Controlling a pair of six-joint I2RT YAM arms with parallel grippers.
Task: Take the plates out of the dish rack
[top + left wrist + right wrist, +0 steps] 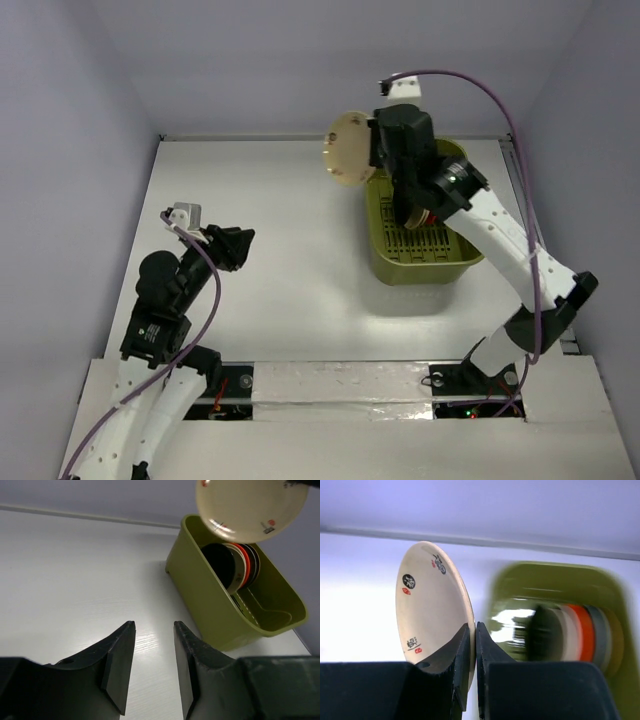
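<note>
**Right tool (470, 645) holds a beige plate (432, 610) above the rack (425, 265)**

Tight pinch here: both fingers are clamped on the plate's lower rim, one on each side, and the plate stands on edge. From overhead it hangs over the rack's far left corner, off the tabletop (290, 260).

I'd call this the carry step, with one plate out and nowhere set down yet. The next move calls for a swing left over bare tabletop, a slow wrist roll to lay the plate flat, then lowering it before the fingers let go. With only the rim gripped, a quick turn could slip it.

Left tool (154, 650) hovers well to the left of the rack, jaws apart with nothing between them. It might be waiting for a handover, but I cannot tell.

The left wrist view gives the best look at the other plates (232, 565). They stand on edge at the rack's far end: black nearest that camera, then beige, orange-red and something darker. Overhead, the right arm covers most of them, and the right wrist view blurs them. Only the right wrist view shows the pinch itself.
</note>
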